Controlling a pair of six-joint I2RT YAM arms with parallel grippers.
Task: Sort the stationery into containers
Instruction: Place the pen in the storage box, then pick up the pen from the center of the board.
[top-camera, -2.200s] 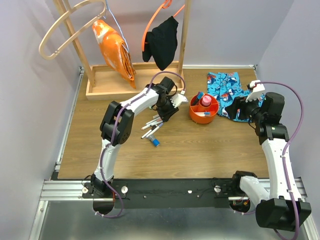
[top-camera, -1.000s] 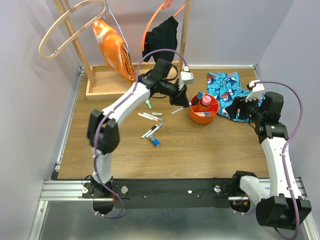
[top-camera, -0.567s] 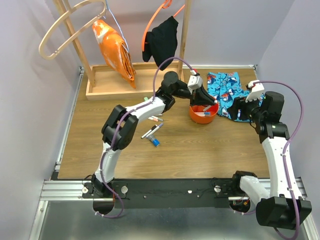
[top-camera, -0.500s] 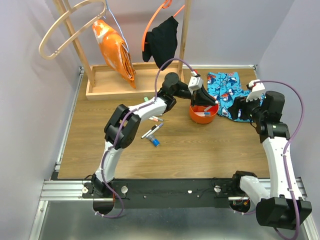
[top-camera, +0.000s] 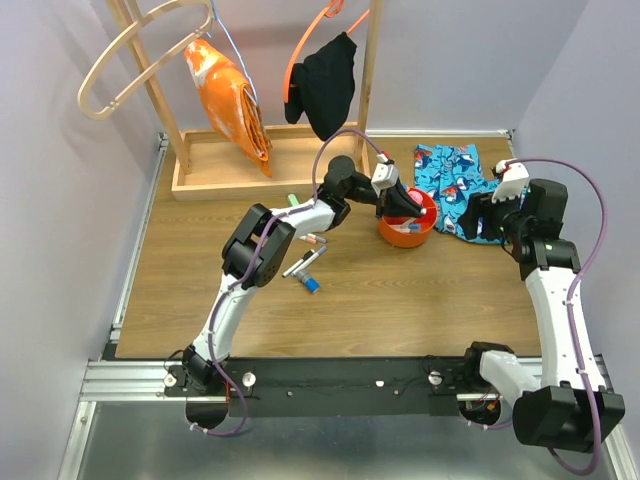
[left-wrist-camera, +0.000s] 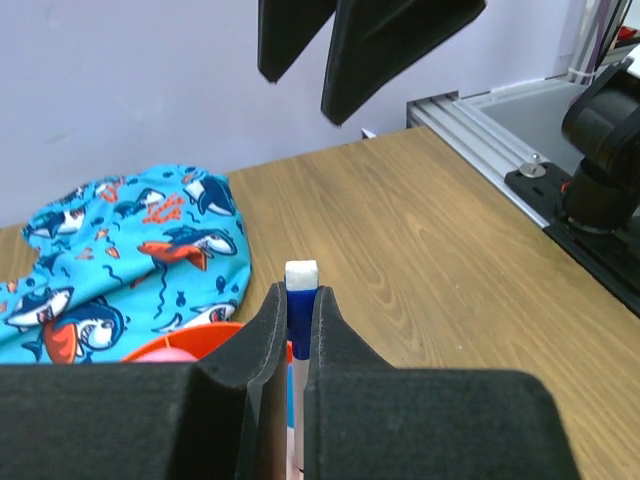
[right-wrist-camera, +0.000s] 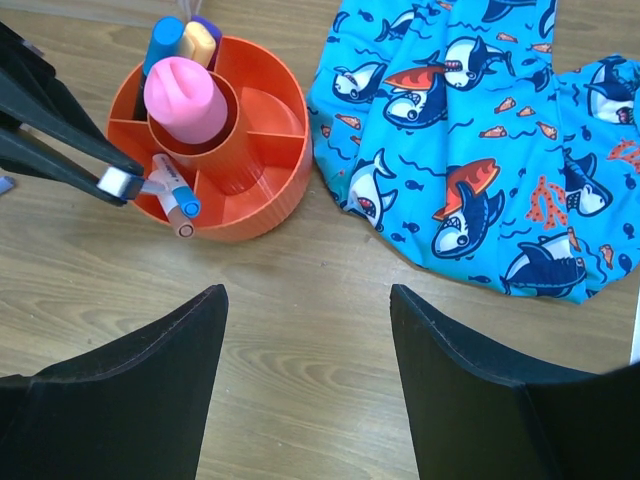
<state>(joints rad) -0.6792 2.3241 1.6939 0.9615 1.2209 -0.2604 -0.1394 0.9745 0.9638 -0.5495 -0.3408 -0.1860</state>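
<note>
The orange tub (top-camera: 408, 228) stands right of centre, with a pink tube (right-wrist-camera: 184, 92) upright in its middle cup and several markers in its outer sections. My left gripper (left-wrist-camera: 297, 292) is shut on a blue-capped white marker (left-wrist-camera: 301, 276) and holds it over the tub's near-left rim (right-wrist-camera: 150, 212). In the right wrist view, the left gripper's black fingers (right-wrist-camera: 50, 135) come in from the left, with the marker's end (right-wrist-camera: 120, 184) at their tips. Several loose pens (top-camera: 305, 263) lie on the table left of the tub. My right gripper (right-wrist-camera: 305, 295) hangs open above bare wood, right of the tub.
A blue shark-print cloth (top-camera: 455, 185) lies against the tub's right side. A wooden rack (top-camera: 215, 170) at the back carries an orange cloth (top-camera: 228, 95) and a black garment (top-camera: 322, 85). A small green item (top-camera: 294, 200) lies near the rack's base.
My left gripper has carried the marker from the pile of loose pens rightwards to the tub and now holds it at the rim. The right arm has not moved.
</note>
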